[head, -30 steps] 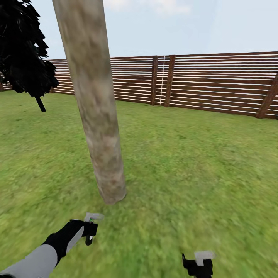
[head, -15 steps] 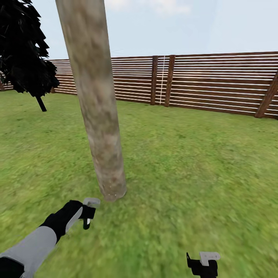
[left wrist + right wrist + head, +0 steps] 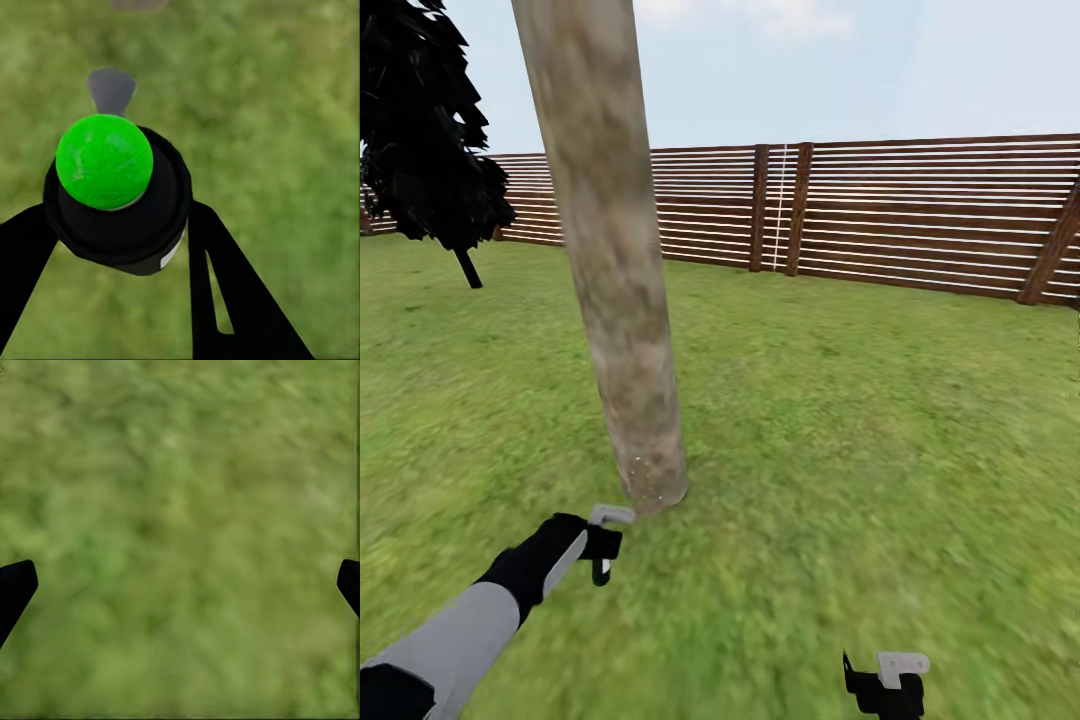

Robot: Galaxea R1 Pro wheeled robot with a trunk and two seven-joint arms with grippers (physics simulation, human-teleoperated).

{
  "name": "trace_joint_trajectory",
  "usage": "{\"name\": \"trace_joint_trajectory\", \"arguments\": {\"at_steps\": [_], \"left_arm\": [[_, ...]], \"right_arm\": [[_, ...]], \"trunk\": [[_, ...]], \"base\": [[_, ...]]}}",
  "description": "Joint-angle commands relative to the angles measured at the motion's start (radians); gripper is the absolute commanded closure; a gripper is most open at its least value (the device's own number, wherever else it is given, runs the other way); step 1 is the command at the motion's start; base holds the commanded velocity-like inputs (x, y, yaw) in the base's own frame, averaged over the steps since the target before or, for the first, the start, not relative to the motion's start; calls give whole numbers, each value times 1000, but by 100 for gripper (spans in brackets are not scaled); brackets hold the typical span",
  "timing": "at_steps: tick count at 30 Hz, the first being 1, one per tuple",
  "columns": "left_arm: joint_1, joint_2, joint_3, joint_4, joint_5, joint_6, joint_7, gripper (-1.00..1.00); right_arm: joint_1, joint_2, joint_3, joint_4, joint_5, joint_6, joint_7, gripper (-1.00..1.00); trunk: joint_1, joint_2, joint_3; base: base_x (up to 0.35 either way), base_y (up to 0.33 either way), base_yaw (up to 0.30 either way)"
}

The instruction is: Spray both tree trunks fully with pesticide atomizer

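You're on the garden lawn, grass all around, slat fence running across 12 to 3 o'clock at the far edge. Sky above it.

Tree trunk, thick, mottled grey-tan, stands dead ahead slightly toward 11 o'clock and leans a bit; its top runs out of the head view. A few fine white specks of pesticide sit on the bark near the base; the rest of the trunk looks bare. Near-black tree with a thin dark trunk is far off at 10 o'clock, by the fence.

Your left arm reaches forward from 7 o'clock, left gripper just short of the trunk base, near but not touching it. Left wrist view: the fingers are clamped on the pesticide atomizer, a black body with a bright green round cap and a grey nozzle tip pointing away over the grass.

Right gripper sits low at 5 o'clock, well apart from the trunk. Right wrist view: fingertips spread wide at the picture's edges, grass between them, holding nothing.
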Motion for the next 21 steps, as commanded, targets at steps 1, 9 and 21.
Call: {"name": "trace_joint_trajectory", "arguments": {"at_steps": [1,9,21], "left_arm": [[-3,-32,-1,-18,-15,6,1,100],[-2,72,45,-108,-10,54,-3,100],[-73,42,49,-190,-21,126,-1,100]], "right_arm": [[0,0,0,0,0,0,0,-100],[0,0,0,0,1,0,1,-100],[0,0,0,1,2,0,1,-100]], "trunk": [[0,0,0],[0,0,0],[0,0,0]], "base": [[-166,0,0],[-17,0,0],[-116,0,0]]}}
